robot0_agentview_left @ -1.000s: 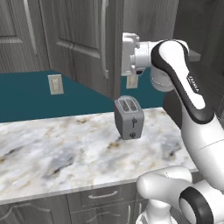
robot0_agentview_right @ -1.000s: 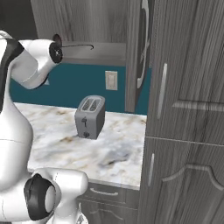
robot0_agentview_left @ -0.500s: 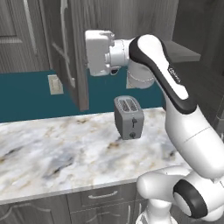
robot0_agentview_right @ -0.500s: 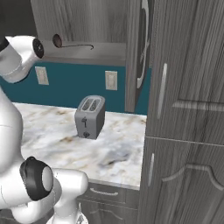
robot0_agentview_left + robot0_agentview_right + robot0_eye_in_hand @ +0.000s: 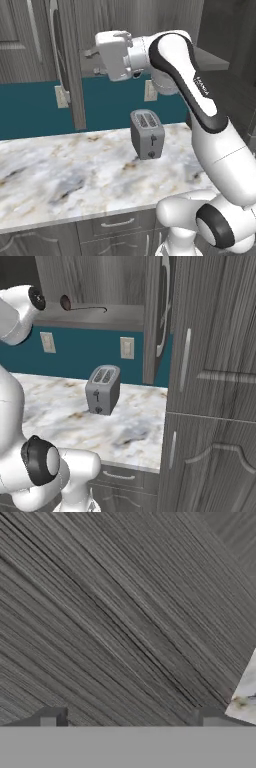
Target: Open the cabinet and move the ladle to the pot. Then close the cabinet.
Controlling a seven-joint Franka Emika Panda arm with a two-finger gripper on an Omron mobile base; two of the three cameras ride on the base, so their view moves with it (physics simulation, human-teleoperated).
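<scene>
The cabinet's door (image 5: 67, 65) stands swung open, edge-on in the right base view (image 5: 152, 321), with its long silver handle (image 5: 162, 326) on the far face. On the plain grey shelf (image 5: 90, 315) inside lies the ladle (image 5: 82, 306), its dark bowl to the left and thin handle to the right. My gripper (image 5: 94, 61) hangs open beside the door's edge, at shelf height. In the hand view its fingertips (image 5: 50, 714) stand wide apart, close against wood-grain panel (image 5: 115, 612), with nothing between them. The pot is out of view.
A grey toaster (image 5: 147, 134) stands on the marble counter (image 5: 60, 170) below the cabinet. Wall outlets (image 5: 127, 348) sit on the teal backsplash. A tall dark cabinet (image 5: 215, 386) bounds the counter on the right. Drawer fronts (image 5: 115, 225) run under the counter edge.
My hand has swung left across the cabinet front, and the door has swung further open with it. The toaster and ladle have stayed put.
</scene>
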